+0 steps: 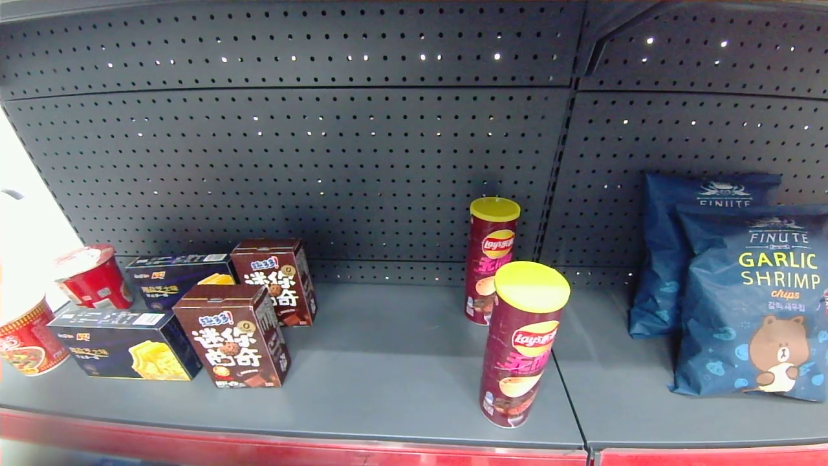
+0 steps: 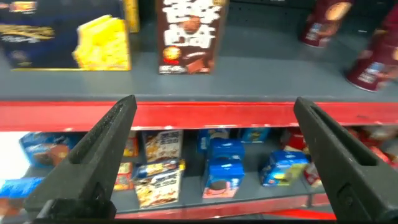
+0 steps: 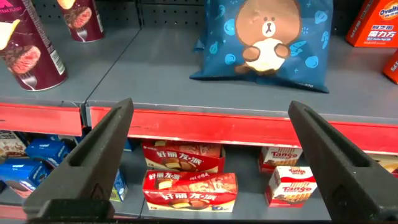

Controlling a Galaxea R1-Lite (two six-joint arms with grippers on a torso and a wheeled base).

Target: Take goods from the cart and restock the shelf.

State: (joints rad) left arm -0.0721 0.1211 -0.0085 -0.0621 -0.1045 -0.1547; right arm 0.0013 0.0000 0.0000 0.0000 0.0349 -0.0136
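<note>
While upright, printed yellow-lidded front can [image 1: 521, 349]

The grey shelf [image 1: 388, 362] has a red front edge; at left sit two red cups [image 1: 26, 340] [image 1: 94, 277], two dark blue boxes [image 1: 123, 343] [image 1: 174, 275] and two brown boxes [image 1: 234, 336] [image 1: 275, 279], each pair near and far; mid-shelf stand two yellow-lidded cans [image 1: 521, 346] [image 1: 490, 259]; at right, two blue bags [image 1: 753, 301] [image 1: 666, 252] stand upright.

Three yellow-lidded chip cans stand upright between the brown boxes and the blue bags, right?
No, two cans, not three. The head view shows the front can and the rear can upright between the brown boxes and the blue bags.
</note>
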